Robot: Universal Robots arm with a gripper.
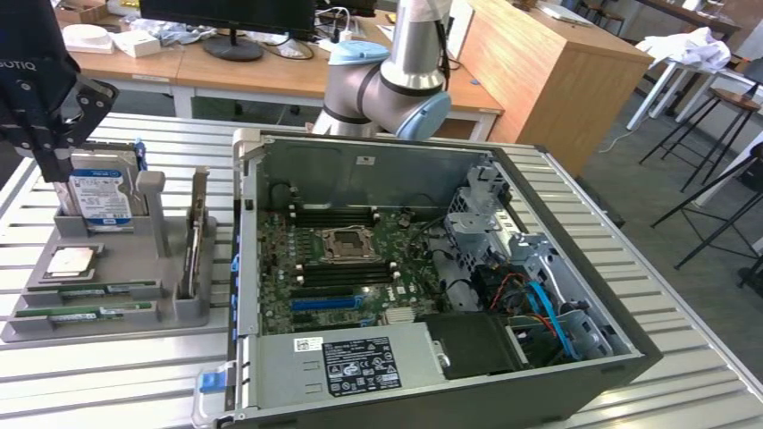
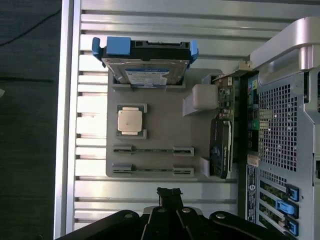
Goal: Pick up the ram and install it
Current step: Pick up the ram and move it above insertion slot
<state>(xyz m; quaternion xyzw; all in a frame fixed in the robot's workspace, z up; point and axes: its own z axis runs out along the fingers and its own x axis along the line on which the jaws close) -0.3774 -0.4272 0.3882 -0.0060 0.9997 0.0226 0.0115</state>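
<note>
Exterior view: showing gripper [image 1: 54, 174] hanging well above the grey tray [image 1: 120, 332], fingers pressed together, holding nothing, tips overlapping the upright hard drive [image 1: 102, 195] from this angle; unable to tell exactly which tray part is lying beneath. Showing ram [image 1: 86, 313] standing on its long edge in its cradle along the tray edge farthest from the hard drive, second stick [image 1: 93, 291] standing parallel just beside it, both well apart from the gripper. Noting processor chip [image 1: 71, 261] sitting between sticks and hard drive, expansion card [image 1: 195, 234] standing on edge along the tray side facing the computer case [image 1: 573, 375]. Noting case lying open, motherboard [image 1: 346, 268] exposed. Noting tray sitting toward the tabletop [image 1: 107, 393] edge on the exterior view's left.

Wrist view: looking straight down on the tray, closed fingertips [image 2: 169, 192] hanging over bare tabletop slats just off the tray edge nearest the ram [image 2: 152, 171]. Seeing both sticks seated in end clips, untouched.

Judging step: approaching for the pick, nothing grasped, nothing installed yet. Judging the grasp as calling for parting the fingers, squaring them across the stick's thin body between the clips, and descending cleanly without nudging the neighbouring stick or processor chip.
</note>
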